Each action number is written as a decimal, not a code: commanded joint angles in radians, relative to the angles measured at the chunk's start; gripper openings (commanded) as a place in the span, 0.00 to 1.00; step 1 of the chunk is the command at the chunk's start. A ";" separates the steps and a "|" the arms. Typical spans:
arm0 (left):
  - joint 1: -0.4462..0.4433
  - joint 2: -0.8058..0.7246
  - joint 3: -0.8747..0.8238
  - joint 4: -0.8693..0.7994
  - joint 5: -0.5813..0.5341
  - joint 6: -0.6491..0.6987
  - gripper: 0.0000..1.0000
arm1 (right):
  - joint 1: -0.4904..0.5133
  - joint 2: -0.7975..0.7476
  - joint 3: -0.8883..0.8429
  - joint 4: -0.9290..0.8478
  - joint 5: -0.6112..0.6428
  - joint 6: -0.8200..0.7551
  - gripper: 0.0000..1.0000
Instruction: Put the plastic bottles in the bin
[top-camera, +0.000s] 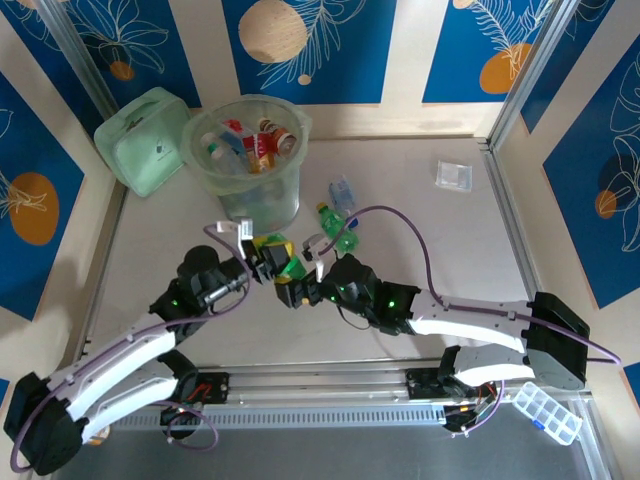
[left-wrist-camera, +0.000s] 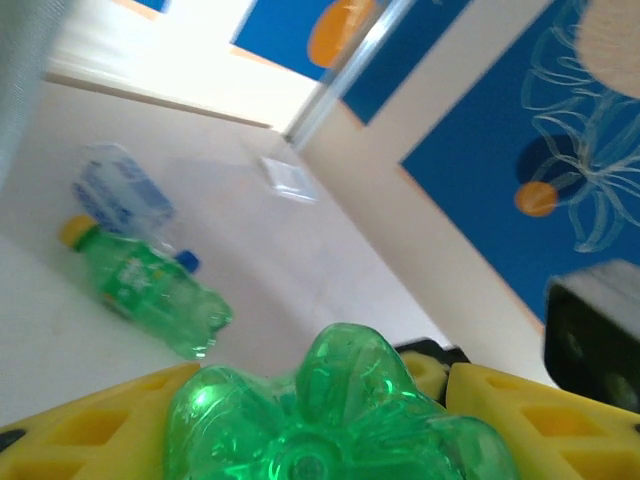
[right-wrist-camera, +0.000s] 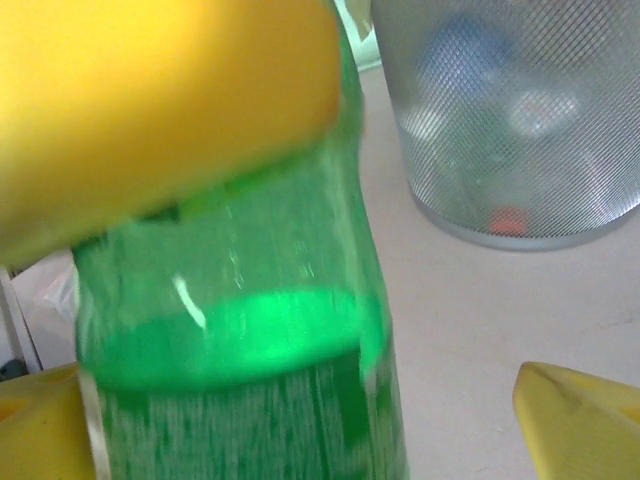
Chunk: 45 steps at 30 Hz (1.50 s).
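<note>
1. One pale green boxy container stands at the far left of the tabletop, touching or just beside the bin. A small dark mark on its face is too small to read.
2. One bin, round and translucent green with a clear liner over its rim, stands far left of centre. It holds a heap of binned bottles. At least four can be made out, among them red/orange-labelled ones and a white one with a red cap. The full count is hidden and no label is legible.
3. The left claw is closed on the base end of one held green bottle, near the bin. Its two yellow fingers press either side of the base.
4. The right claw stands open around the same bottle. One yellow finger is clearly apart from it and the other is cut off at the frame edge.
5. Two bottles lie just right of the bin: one clear bottle with a blue label and one yellow-capped green bottle. Their print is blurred. A blue cap shows beside the green one, but I cannot tell which bottle it belongs to.
6. One small clear packet lies far right. One clear compartment box sits at the near right.
</note>
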 joint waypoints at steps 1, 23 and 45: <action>0.003 -0.029 0.237 -0.357 -0.167 0.070 0.36 | -0.002 -0.019 -0.013 -0.053 0.139 0.014 0.97; 0.374 0.745 1.410 -0.888 -0.160 0.154 0.38 | 0.005 0.088 0.084 -0.188 0.267 0.031 0.95; 0.547 1.092 1.795 -1.169 -0.099 0.191 0.33 | 0.088 0.200 0.132 -0.127 0.260 -0.073 0.95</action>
